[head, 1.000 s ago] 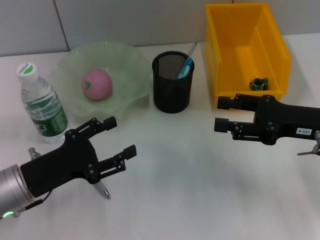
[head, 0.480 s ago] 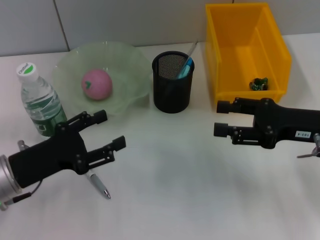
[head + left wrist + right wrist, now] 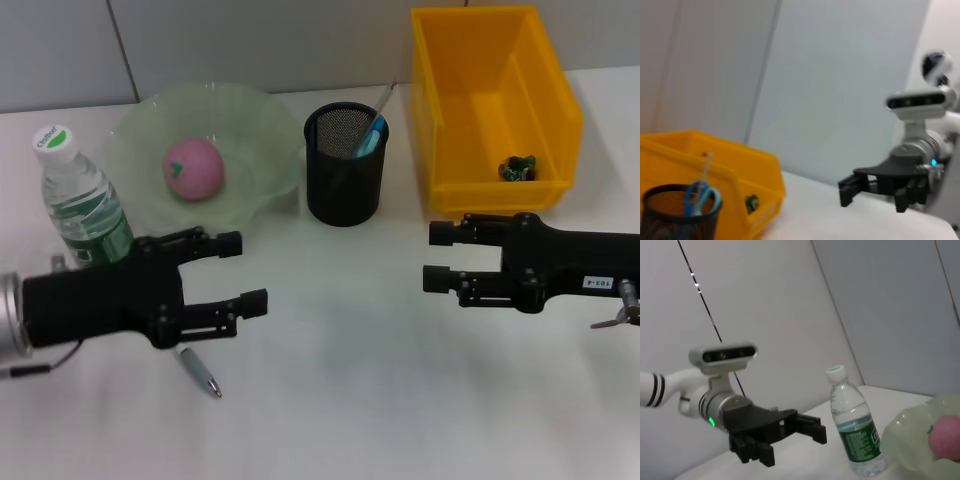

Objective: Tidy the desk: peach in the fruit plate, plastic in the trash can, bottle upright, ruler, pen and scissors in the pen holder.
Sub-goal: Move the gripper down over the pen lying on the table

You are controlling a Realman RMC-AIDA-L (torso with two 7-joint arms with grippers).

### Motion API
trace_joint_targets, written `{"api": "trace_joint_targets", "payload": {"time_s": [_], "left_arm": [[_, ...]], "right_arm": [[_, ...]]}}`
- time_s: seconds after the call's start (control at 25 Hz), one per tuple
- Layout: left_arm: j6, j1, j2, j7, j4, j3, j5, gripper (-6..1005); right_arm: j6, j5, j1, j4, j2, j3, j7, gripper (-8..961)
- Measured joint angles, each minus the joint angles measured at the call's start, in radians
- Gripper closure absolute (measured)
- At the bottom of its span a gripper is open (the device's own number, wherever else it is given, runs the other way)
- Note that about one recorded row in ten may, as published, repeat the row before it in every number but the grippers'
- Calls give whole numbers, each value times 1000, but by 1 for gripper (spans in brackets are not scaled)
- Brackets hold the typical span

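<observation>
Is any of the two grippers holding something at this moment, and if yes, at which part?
Nothing is held. The left gripper hangs open above the pen, and the right gripper is open over the desk.

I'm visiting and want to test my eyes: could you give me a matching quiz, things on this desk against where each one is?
Things:
1. peach
2. scissors
3. pen
4. bottle

Places:
A. lying on the desk
B. in the fruit plate
C. standing upright near the left tool
D. in the pen holder

Pairs: 1-B, 2-D, 3-A, 4-C
</observation>
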Motion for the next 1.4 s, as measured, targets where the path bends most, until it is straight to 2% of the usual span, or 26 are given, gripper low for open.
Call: {"api": "trace_joint_targets", "payload": {"time_s": [0.08, 0.12, 0.44, 0.76, 0.92, 0.96, 1.0, 1.16, 1.28, 1.36, 1.4], "left_arm": [[1, -9, 0, -25, 41, 27, 0, 186], [3, -26, -1, -67, 125, 78, -1, 186], [6, -91, 0, -188, 477, 282, -7, 188], [6, -97, 4, -190, 758, 445, -7, 195], [-7, -104, 5, -178, 840, 471, 29, 198], [-16, -119, 3, -163, 890, 498, 90, 199], [-16, -119, 3, -163, 890, 498, 90, 200], [-58, -128, 1, -136, 949, 608, 215, 203], [-65, -128, 1, -126, 957, 630, 237, 206], [-113, -120, 1, -107, 988, 733, 343, 208], [-121, -118, 1, -107, 991, 744, 359, 209]], "right_arm": [[0, -3, 2, 0, 0, 0, 4, 230], [1, -4, 3, 0, 1, 0, 6, 231], [12, -6, 11, 0, 5, 6, 60, 230], [20, -3, 11, -2, -1, 11, 121, 231], [16, -3, 10, -11, -1, 12, 155, 231], [15, -3, 7, -12, 0, 12, 162, 231], [15, -3, 7, -12, 0, 12, 162, 231], [19, -3, -2, -10, 3, 12, 172, 230], [21, -4, -3, -7, 3, 12, 174, 230], [20, -4, -5, -7, 2, 12, 179, 230], [20, -4, -6, -7, 2, 12, 183, 230]]}}
